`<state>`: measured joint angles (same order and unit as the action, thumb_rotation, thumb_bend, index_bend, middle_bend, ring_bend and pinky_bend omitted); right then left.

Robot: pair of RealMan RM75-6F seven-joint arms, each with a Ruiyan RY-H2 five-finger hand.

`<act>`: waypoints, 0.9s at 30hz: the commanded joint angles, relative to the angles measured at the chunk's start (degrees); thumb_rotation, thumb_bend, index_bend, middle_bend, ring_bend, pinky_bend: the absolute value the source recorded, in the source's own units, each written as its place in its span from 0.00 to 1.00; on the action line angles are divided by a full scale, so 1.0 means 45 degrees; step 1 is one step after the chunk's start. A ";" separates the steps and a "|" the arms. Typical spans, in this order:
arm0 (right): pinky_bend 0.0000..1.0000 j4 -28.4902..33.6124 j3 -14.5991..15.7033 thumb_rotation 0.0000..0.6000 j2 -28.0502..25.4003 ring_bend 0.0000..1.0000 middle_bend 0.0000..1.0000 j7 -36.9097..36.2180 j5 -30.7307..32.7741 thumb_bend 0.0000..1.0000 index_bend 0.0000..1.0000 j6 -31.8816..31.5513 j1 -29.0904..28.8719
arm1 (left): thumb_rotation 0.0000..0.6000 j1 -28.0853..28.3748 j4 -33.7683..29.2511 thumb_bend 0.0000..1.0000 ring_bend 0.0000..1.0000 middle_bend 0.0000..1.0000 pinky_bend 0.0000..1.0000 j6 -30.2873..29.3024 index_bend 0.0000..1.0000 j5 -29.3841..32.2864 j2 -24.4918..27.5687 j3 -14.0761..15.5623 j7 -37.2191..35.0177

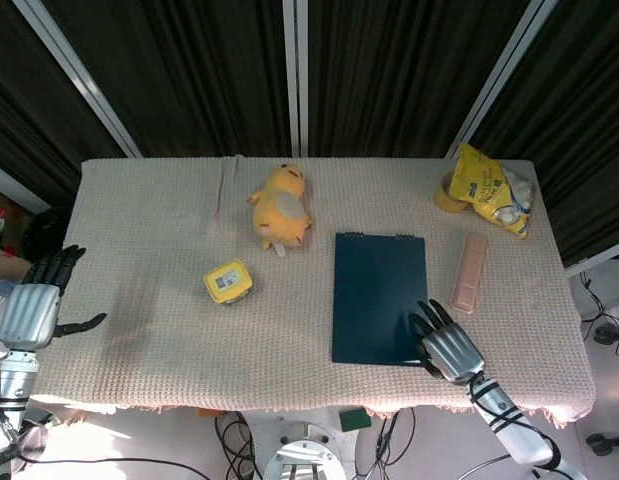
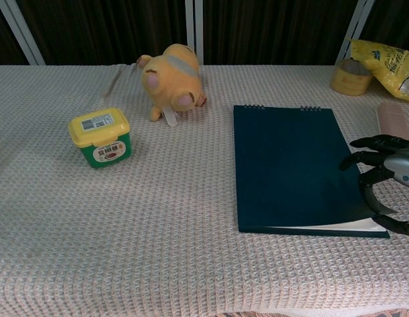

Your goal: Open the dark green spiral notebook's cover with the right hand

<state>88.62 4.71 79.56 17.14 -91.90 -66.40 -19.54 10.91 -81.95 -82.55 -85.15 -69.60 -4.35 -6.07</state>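
Observation:
The dark green spiral notebook [image 1: 377, 295] lies right of the table's centre, with its spiral at the far edge. Its cover [image 2: 290, 165] is raised a little at the near right corner, and a strip of white page [image 2: 323, 227] shows beneath it. My right hand [image 1: 450, 346] is at that corner. Its fingers [image 2: 371, 158] curl over the cover's right edge, and the thumb [image 2: 397, 228] lies low beside the corner, so the hand holds the cover's edge. My left hand [image 1: 34, 303] hangs off the table's left side with its fingers apart, holding nothing.
A pink flat bar [image 1: 469, 272] lies just right of the notebook, close to my right hand. A yellow snack bag [image 1: 494, 190] and a tape roll [image 2: 350, 76] sit at the far right. A yellow plush toy [image 1: 281, 207] and a yellow-lidded green tub [image 2: 102, 137] are to the left.

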 commanded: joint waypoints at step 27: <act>0.00 -0.5114 -0.6518 1.00 0.1083 0.00 0.27 -0.2571 0.4273 0.73 1.00 0.1805 -0.4734 | 0.81 -0.0061 0.0112 0.02 0.06 0.08 0.16 -0.0133 0.08 0.0155 0.0280 -0.0190 -0.0403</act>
<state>70.88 -22.02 82.00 6.09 -75.77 -62.09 -36.55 10.60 -81.49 -83.25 -84.56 -68.40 -5.15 -7.79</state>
